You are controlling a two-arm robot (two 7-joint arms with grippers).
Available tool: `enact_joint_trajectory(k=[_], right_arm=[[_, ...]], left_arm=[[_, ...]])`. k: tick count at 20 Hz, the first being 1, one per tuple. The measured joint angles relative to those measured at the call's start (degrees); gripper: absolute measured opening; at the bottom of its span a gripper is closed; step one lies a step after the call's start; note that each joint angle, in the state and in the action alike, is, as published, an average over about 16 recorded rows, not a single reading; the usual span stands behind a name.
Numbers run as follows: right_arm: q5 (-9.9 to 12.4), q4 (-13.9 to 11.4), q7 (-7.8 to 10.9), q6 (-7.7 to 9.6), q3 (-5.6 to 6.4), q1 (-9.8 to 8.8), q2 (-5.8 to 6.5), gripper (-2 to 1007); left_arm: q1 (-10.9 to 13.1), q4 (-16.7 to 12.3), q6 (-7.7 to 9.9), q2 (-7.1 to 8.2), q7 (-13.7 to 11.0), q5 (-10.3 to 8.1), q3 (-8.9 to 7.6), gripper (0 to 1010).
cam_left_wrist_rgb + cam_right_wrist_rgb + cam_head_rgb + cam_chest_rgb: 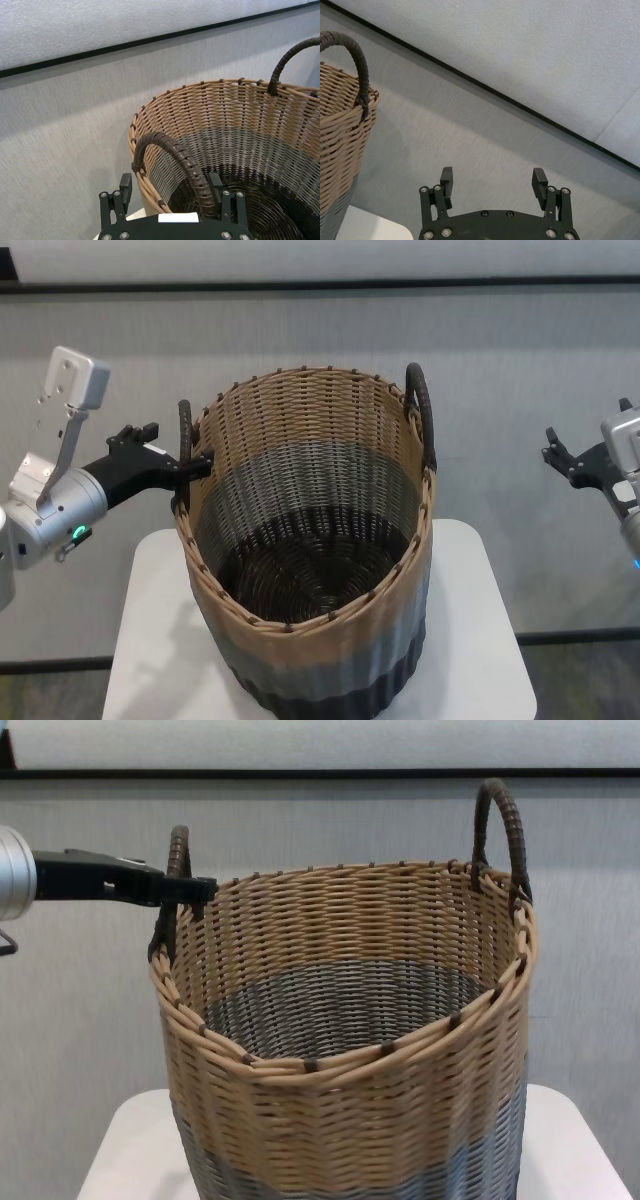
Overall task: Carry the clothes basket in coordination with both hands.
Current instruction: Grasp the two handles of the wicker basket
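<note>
The clothes basket point(310, 440) stands upright on a white table point(150, 640), banded tan over grey over dark brown. My left gripper point(195, 465) is open, with its fingers on either side of the basket's left loop handle point(184, 430). In the left wrist view the handle point(192, 170) runs between the fingers and lies close to one fingertip point(216, 181). My right gripper point(553, 448) is open and empty. It hangs in the air well to the right of the right handle point(425, 410), level with it. The right wrist view shows that handle point(357, 55) far off from the gripper point(492, 181).
A grey wall with a black rail point(320, 284) stands behind the table. The table's edges lie close around the basket's base. There is open air between the right gripper and the basket.
</note>
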Motion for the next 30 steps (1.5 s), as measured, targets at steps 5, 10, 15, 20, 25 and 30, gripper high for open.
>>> enact_joint_trajectory(k=[5,10,15,20,25,30], right_arm=[[1.9,0.1,1.94,-1.47,0.9,0.81,-0.78,1005],[5.8,-0.1,5.75,-2.63,2.03,2.09,-2.04,1005],[11.5,-0.6,11.03,-2.46,3.3,3.53,-3.72,1005],[17.0,-1.1,15.9,0.11,3.81,4.74,-5.11,1005],[21.3,-1.5,19.65,3.66,3.26,5.79,-5.78,1005],[24.0,-1.6,21.92,6.92,1.73,7.01,-5.75,1005]], left_arm=[[0.0,0.0,0.07,0.02,0.0,-0.05,-0.07,1002],[0.1,-0.2,0.21,0.14,-0.1,-0.24,-0.1,1002],[0.1,-0.3,0.32,0.22,-0.2,-0.38,-0.12,1002],[0.1,-0.3,0.39,0.26,-0.3,-0.47,-0.13,1002],[0.1,-0.4,0.43,0.29,-0.3,-0.52,-0.13,1002],[0.1,-0.4,0.46,0.31,-0.3,-0.56,-0.13,1002]])
